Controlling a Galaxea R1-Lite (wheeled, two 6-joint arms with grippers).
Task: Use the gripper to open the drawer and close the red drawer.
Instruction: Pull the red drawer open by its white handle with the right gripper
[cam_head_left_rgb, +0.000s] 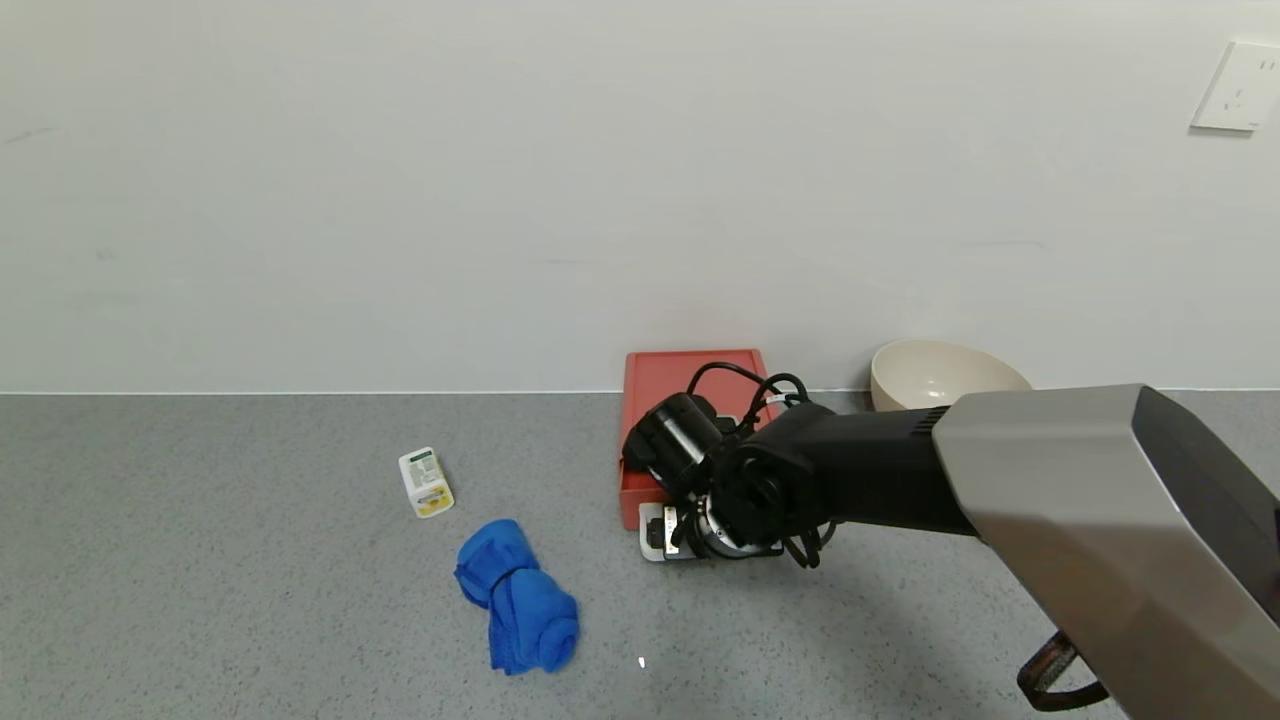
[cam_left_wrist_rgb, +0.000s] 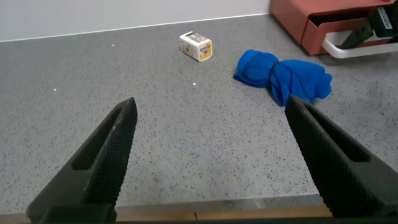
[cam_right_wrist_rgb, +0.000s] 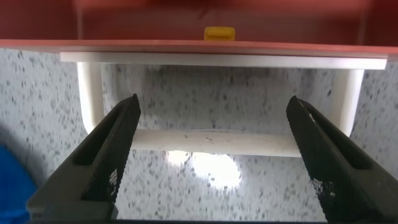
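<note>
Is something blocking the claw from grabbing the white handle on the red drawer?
Nothing visible. The right tool is open right at the white handle of the red drawer, both fingers reaching over the bar.

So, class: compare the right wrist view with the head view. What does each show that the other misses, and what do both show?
Only the right wrist view shows the right pincer open over the white loop handle, and a small yellow item in the drawer. Only the head view shows the beige bowl and small white packet. Both show the red drawer, blue cloth and grey countertop.
</note>
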